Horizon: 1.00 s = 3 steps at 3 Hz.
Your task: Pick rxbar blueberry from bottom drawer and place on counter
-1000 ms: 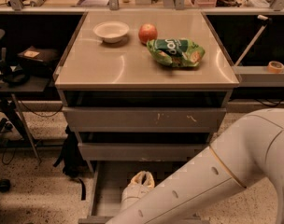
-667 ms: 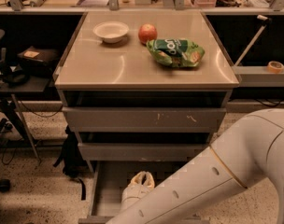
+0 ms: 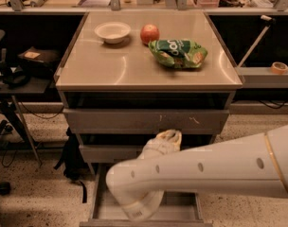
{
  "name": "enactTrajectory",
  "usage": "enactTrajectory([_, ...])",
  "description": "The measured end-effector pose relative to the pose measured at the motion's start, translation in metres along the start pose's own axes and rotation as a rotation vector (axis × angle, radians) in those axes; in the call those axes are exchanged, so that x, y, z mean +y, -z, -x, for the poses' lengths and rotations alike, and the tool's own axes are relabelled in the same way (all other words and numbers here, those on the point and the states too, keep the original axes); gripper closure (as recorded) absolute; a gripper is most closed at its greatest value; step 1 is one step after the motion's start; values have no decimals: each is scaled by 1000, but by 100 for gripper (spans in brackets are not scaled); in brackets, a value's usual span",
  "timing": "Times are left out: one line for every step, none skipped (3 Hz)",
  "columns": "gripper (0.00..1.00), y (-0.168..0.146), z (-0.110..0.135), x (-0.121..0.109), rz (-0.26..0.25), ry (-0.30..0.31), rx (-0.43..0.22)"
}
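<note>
— Any writing you can read?
— Only pale letters on the green bag (image 3: 178,53), right of the counter's (image 3: 111,67) middle. I can't spell them out.
— And your gripper?
— My gripper (image 3: 166,138) hangs above the bottom drawer (image 3: 103,205), below the counter's front edge. I can read no marks on it.

The arm (image 3: 205,168) covers most of the bottom drawer (image 3: 184,208), whose front runs off the lower edge; the rxbar blueberry cannot be made out, perhaps behind that arm; the pincer (image 3: 166,138), above the drawer by the middle fronts, is a pale blur; the clutter behind the worktop (image 3: 111,65) is cropped and too small to name.
</note>
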State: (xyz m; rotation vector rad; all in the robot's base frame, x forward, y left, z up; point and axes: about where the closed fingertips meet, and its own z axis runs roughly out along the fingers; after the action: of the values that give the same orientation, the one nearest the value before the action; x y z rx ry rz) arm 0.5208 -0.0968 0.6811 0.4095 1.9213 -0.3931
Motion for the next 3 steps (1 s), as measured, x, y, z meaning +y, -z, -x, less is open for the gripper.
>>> enactTrajectory([100,2,127,-20,-158,-71,-188])
enactTrajectory([100,29,219,3,-157,-121,-334])
enactTrajectory([100,54,284,49,-103,-116,-450])
